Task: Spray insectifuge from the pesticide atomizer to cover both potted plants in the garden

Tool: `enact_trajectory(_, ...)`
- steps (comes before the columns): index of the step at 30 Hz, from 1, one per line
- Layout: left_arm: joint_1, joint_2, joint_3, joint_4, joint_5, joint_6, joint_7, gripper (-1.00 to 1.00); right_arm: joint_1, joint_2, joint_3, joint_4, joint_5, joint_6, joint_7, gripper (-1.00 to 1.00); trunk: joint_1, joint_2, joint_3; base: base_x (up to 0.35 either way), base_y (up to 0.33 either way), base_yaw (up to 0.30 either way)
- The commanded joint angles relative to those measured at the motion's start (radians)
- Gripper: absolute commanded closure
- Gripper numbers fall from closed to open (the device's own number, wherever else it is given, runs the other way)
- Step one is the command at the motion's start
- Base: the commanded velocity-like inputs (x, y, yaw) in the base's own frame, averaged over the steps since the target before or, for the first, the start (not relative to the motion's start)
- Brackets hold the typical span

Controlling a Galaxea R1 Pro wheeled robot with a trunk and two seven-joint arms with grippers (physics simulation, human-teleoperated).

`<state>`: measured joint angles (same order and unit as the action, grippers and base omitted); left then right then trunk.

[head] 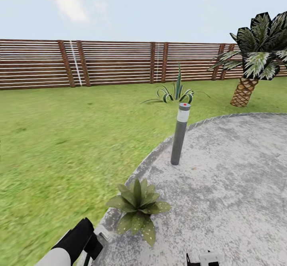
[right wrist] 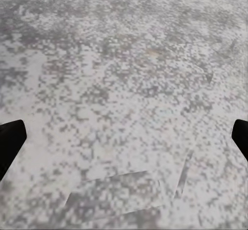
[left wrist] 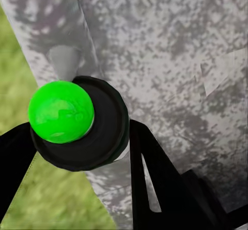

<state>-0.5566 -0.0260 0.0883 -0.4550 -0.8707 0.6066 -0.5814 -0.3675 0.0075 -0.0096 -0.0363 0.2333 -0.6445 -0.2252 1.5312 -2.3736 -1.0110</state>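
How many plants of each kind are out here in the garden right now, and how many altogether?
Small potted plant with broad green leaves, at the patio's edge: 1
Spiky green-white clump in the grass: 1
Palm near the fence: 1
Total: 3 plants

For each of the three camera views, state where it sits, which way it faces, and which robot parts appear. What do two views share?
Head view: high, facing forward-down over patio, potted plant, fence; left arm shows.
Left wrist view: looks down past dark fingers gripping the pesticide atomizer.
Right wrist view: looks down at stone; fingertips spread.
Shared: mottled grey patio.
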Motion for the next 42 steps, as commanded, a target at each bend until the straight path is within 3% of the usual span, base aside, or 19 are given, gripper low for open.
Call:
enact_trajectory(1,0.0,-0.003,0.009,-0.001,-0.01,0.001,-0.007,1.0,-0.001,0.0,-0.001,0.001,0.011,-0.001,-0.01,-1.0,0.0,0.0,-0.001,0.043,0.16,0.0)
enact_trajectory(5,-0.001,-0.011,0.012,-0.006,-0.007,0.002,-0.007,1.0,-0.001,0.0,-0.001,0.001,0.011,-0.001,-0.01,-1.0,0.0,0.0,-0.001,0.016,0.05,0.0)
enact_trajectory(7,-0.01,-0.043,0.008,-0.011,-0.013,0.006,-0.008,1.0,-0.001,0.0,-0.001,0.001,0.011,-0.001,-0.01,-1.0,0.0,0.0,-0.001,0.002,0.007,0.0)
enact_trajectory(9,-0.016,-0.058,-0.016,-0.013,-0.016,0.043,-0.009,1.0,-0.001,0.0,-0.001,0.001,0.011,-0.001,-0.01,-1.0,0.0,0.0,-0.001,0.001,0.002,0.0)
enact_trajectory(13,-0.067,-0.051,-0.056,-0.013,-0.011,0.123,-0.031,1.0,-0.001,0.0,-0.001,0.001,0.011,-0.001,-0.01,-1.0,0.0,0.0,-0.001,0.0,0.0,0.0)
enact_trajectory(17,-0.13,-0.04,-0.065,-0.014,-0.014,0.136,-0.133,1.0,-0.001,0.0,-0.001,0.001,0.012,-0.001,-0.01,-1.0,0.0,0.0,-0.001,0.0,0.0,0.0)
enact_trajectory(22,-0.13,-0.025,-0.068,-0.005,-0.015,0.133,-0.154,1.0,-0.001,0.0,-0.001,0.001,0.012,-0.001,-0.01,-1.0,0.0,0.0,-0.001,0.0,0.0,0.0)
enact_trajectory(26,-0.104,0.035,-0.075,0.005,-0.013,0.125,-0.156,1.0,-0.001,0.0,-0.001,0.001,0.012,-0.001,-0.01,-1.0,0.0,0.0,-0.001,0.0,0.0,0.0)
enact_trajectory(27,-0.095,0.038,-0.076,0.005,-0.013,0.125,-0.157,1.0,-0.001,0.0,-0.001,0.001,0.012,-0.001,-0.01,-1.0,0.0,0.0,-0.001,0.0,0.0,0.0)
enact_trajectory(32,-0.076,0.024,-0.114,0.006,-0.003,0.12,-0.165,1.0,-0.001,0.0,-0.001,0.001,0.012,-0.001,-0.01,-1.0,0.0,0.0,-0.001,0.0,0.0,0.0)
enact_trajectory(35,-0.076,0.004,-0.131,-0.006,-0.009,0.114,-0.282,1.0,-0.001,0.0,-0.001,0.001,0.012,-0.001,-0.01,-1.0,0.0,0.0,-0.001,0.0,0.0,0.0)
enact_trajectory(42,-0.086,0.005,-0.147,-0.015,-0.014,0.115,-0.301,1.0,-0.001,0.0,-0.001,0.001,0.012,-0.001,-0.01,-1.0,0.0,0.0,-0.001,0.0,0.0,-0.003)
